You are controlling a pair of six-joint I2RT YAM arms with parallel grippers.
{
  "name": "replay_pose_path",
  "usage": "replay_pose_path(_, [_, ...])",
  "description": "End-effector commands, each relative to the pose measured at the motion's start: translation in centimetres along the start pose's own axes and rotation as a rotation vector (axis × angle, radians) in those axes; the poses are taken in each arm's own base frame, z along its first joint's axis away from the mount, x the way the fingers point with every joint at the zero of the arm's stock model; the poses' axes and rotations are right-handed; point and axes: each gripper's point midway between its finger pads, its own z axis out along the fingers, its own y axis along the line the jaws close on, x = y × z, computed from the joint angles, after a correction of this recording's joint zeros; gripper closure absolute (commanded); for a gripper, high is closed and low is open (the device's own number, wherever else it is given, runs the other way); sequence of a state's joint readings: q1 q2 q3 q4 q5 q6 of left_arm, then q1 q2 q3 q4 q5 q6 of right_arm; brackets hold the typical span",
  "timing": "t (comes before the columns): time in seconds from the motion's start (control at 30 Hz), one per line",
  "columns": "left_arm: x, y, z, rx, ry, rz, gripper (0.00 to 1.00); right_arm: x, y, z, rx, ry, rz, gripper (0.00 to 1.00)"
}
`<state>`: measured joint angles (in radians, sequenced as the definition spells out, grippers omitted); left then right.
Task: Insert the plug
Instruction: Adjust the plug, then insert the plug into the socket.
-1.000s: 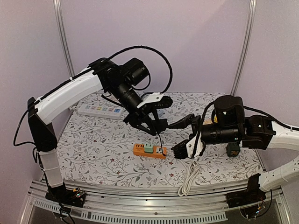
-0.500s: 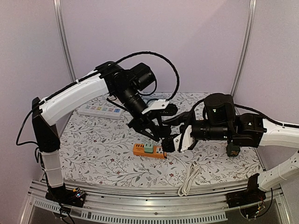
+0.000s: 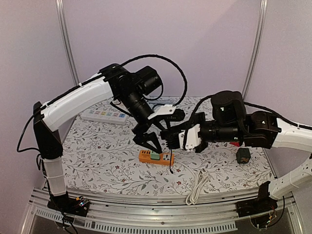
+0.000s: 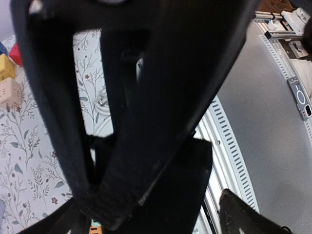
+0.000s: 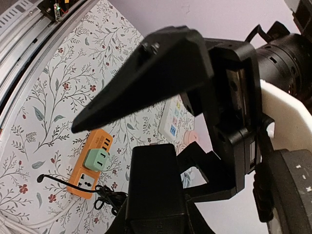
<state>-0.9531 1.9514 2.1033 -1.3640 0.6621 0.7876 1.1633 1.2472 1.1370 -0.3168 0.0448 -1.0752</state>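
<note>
The plug (image 5: 152, 180) is a black block with a thin black cable (image 5: 100, 197) trailing from it. My right gripper (image 3: 170, 138) is shut on it, holding it in the air just right of my left gripper (image 3: 150, 145). The left gripper's fingers (image 5: 146, 73) stand open just left of the plug, above the orange power strip (image 3: 163, 158). A green adapter (image 5: 96, 161) sits in that strip, beside a free socket (image 5: 81, 181). The cable hangs down past the strip's right end. Dark finger shapes fill most of the left wrist view.
A white power strip (image 3: 105, 115) lies at the back left of the flowered cloth. A small dark cube (image 3: 243, 155) sits at the right and a white cable (image 3: 197, 184) lies near the front edge. A metal rail (image 3: 146, 214) borders the front.
The right gripper moved left to the plug and shut on it. The left gripper, which held the plug before, has opened its fingers.
</note>
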Motion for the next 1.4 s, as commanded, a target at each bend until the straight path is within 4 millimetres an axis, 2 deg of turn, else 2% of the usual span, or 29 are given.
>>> replay_pose_path(0.0, [2.9, 1.6, -3.0, -0.098, 0.075, -0.159, 0.01, 3.9, -0.9, -2.0, -0.013, 0.225, 0.27, 1.0])
replay_pose_path(0.07, [4.0, 3.6, -5.0, -0.177, 0.046, -0.203, 0.01, 7.4, 0.9, -3.4, -0.077, 0.37, 0.401, 1.0])
replay_pose_path(0.17, [7.0, 6.4, -7.0, -0.285, 0.04, -0.273, 0.01, 11.7, 1.7, -5.5, -0.073, 0.495, 0.663, 1.0])
replay_pose_path(0.23, [9.5, 8.4, -7.3, -0.354, 0.054, -0.33, 0.0, 13.8, 1.9, -6.2, -0.067, 0.545, 0.812, 1.0])
replay_pose_path(0.3, [12.1, 10.1, -7.2, -0.405, 0.053, -0.403, 0.01, 14.4, 2.8, -5.3, -0.095, 0.58, 0.87, 1.0])
replay_pose_path(0.4, [15.6, 11.9, -6.3, -0.448, 0.038, -0.517, 0.02, 14.2, 3.9, -3.0, -0.187, 0.59, 0.913, 1.0])
replay_pose_path(0.53, [19.8, 12.6, -4.5, -0.453, 0.044, -0.661, 0.05, 14.7, 6.1, 2.0, -0.385, 0.679, 0.971, 1.0])
replay_pose_path(0.57, [20.5, 12.5, -4.0, -0.451, 0.048, -0.68, 0.05, 14.8, 6.4, 2.7, -0.418, 0.708, 0.983, 1.0])
replay_pose_path(0.63, [21.7, 12.2, -3.0, -0.439, 0.057, -0.702, 0.06, 15.9, 8.8, 5.3, -0.525, 0.799, 1.0, 1.0])
replay_pose_path(0.67, [22.1, 12.0, -2.6, -0.434, 0.062, -0.711, 0.07, 16.0, 9.3, 6.0, -0.549, 0.818, 0.999, 1.0])
replay_pose_path(0.77, [23.4, 11.4, -1.9, -0.429, 0.089, -0.724, 0.11, 15.3, 10.9, 8.9, -0.596, 0.825, 0.953, 1.0])
replay_pose_path(0.83, [24.4, 11.2, -1.8, -0.433, 0.108, -0.739, 0.15, 14.5, 11.0, 10.1, -0.599, 0.797, 0.926, 1.0])
replay_pose_path(0.93, [25.4, 10.8, -1.5, -0.427, 0.11, -0.766, 0.19, 13.9, 10.9, 10.9, -0.602, 0.771, 0.93, 1.0])
replay_pose_path(1.1, [26.5, 10.4, -1.3, -0.422, 0.125, -0.778, 0.19, 14.0, 11.9, 10.8, -0.63, 0.814, 0.918, 1.0])
replay_pose_path(1.37, [26.4, 10.7, -2.2, -0.439, 0.105, -0.779, 0.19, 14.6, 12.6, 11.6, -0.628, 0.918, 0.835, 1.0])
